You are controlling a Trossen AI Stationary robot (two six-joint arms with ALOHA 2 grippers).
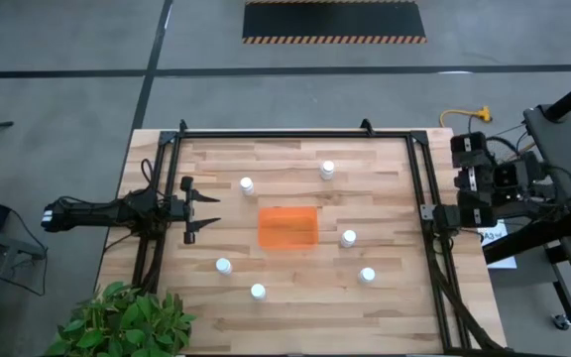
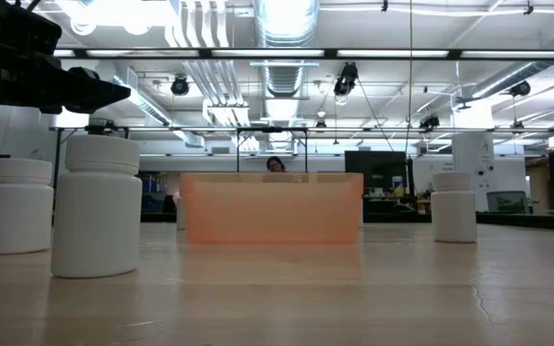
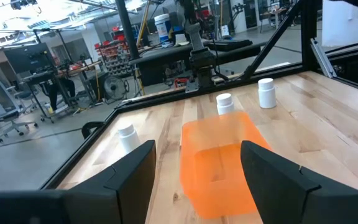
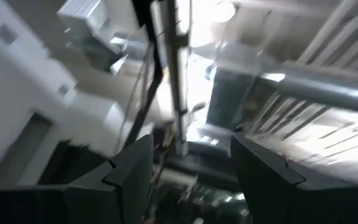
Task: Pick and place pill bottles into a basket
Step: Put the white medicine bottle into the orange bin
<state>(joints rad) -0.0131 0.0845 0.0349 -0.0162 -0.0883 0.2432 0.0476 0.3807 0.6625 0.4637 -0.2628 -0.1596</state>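
Note:
Several white pill bottles stand upright on their bases around the orange basket, which sits flat at the table's middle. One bottle is at the basket's far left, another to its right, and a third at its near left. My left gripper hovers level at the table's left side, open, pointing at the basket with nothing between its fingers. My right arm is drawn back beyond the table's right edge. Its gripper is open, tipped upward toward the ceiling, and holds nothing.
A black frame runs around the wooden table top. A green plant stands at the near left corner. In the low view, two bottles stand close at the left and two at the right of the basket.

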